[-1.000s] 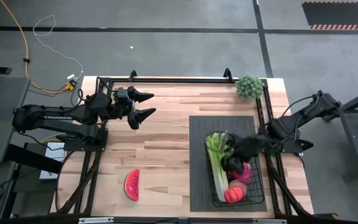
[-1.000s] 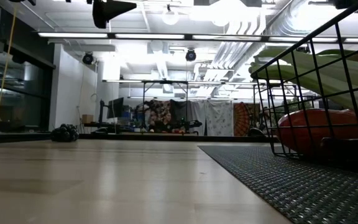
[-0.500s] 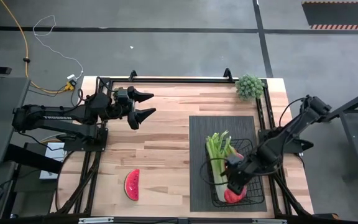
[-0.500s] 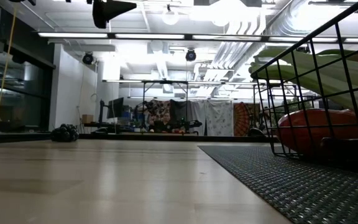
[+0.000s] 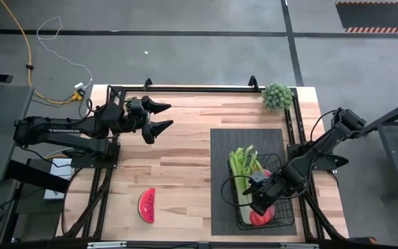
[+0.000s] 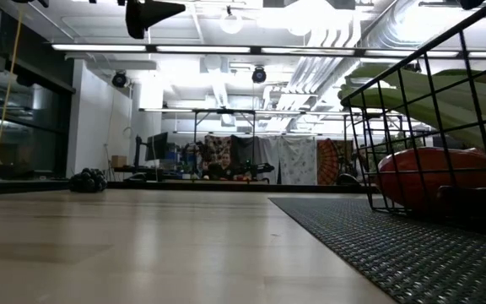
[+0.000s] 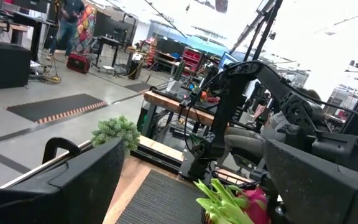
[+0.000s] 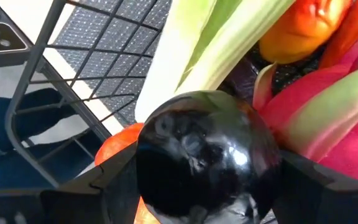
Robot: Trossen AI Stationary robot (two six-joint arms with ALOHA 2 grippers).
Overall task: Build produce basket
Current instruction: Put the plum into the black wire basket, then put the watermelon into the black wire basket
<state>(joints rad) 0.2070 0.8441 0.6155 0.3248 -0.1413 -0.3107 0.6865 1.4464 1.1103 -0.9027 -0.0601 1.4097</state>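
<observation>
Over the basket (image 5: 282, 220), the right gripper (image 5: 260, 196) grasps the eggplant (image 8: 204, 155). Lower it beside the celery (image 5: 239, 169) before releasing. Left gripper (image 5: 159, 117) waits, released.

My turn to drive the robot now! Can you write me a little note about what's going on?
Right gripper: over the basket, shut on the eggplant.
Left gripper: open, empty, hanging above the table's far left part.
Done: celery, dragon fruit and an orange-red fruit are in the basket.
Left: let go of the eggplant, then fetch the watermelon slice lying on the table.
</observation>
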